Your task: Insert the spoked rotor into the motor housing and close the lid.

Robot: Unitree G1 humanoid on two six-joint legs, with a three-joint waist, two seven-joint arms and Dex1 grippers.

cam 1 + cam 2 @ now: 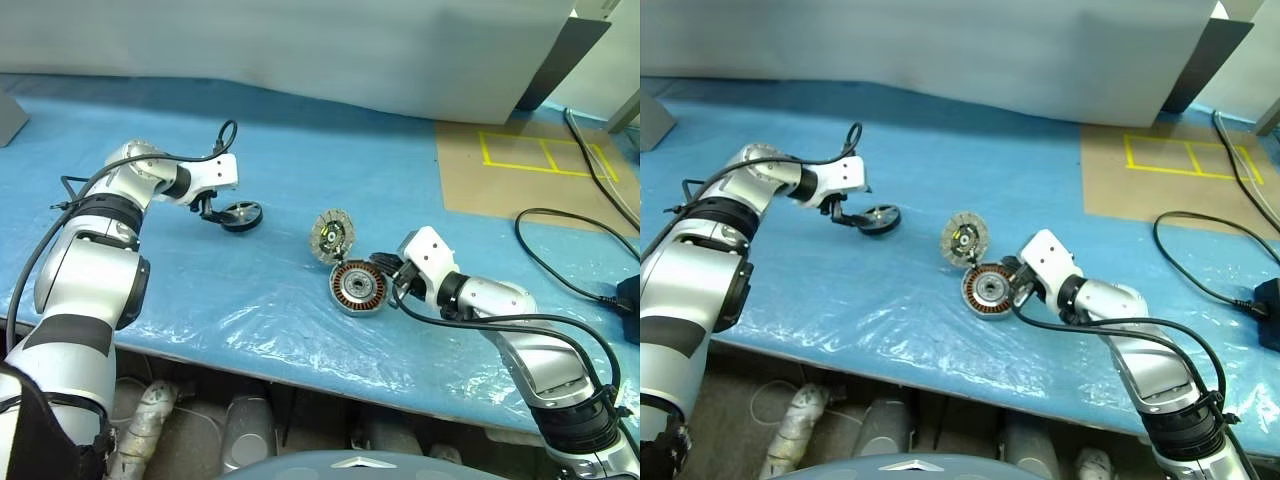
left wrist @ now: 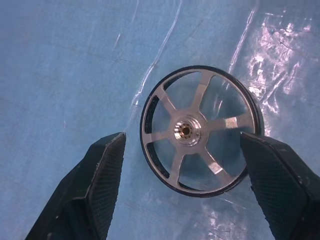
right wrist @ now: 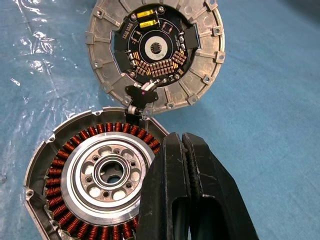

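On the blue, plastic-covered worktop (image 1: 300, 170) the spoked rotor (image 1: 241, 216) lies flat over on the robot's left, well apart from the other parts. The left gripper (image 2: 182, 150) hangs right over it with its fingers (image 2: 100, 180) spread wide, one to each side of the black ring. The far finger looks to be at the very rim, though I cannot tell whether it actually touches; the other stands clear, and nothing is held. Through the silver spokes you see only the blue sheet beneath.

Nearer the middle, the motor housing (image 1: 358, 287) sits open on the worktop, its ring of copper windings and pale metal hub facing up. The lid (image 1: 332, 235) is swung back from it, joined at the edge by a small hinge piece and tilted up on the far side of the housing, with its dark inner face, yellow marks and ribbed grey rim showing.

The right gripper (image 3: 182, 150) rests low at the housing's edge on the robot's right side, fingers (image 3: 210, 200) pressed tight together with nothing between them. In the right wrist view they cover part of the housing's rim and windings, and the picture's edge cuts off its lower part. Whether the fingertips bear on the metal is hard to make out.

A black cable (image 1: 560, 250) loops across the worktop at the right, near a brown board with yellow tape (image 1: 530, 155).
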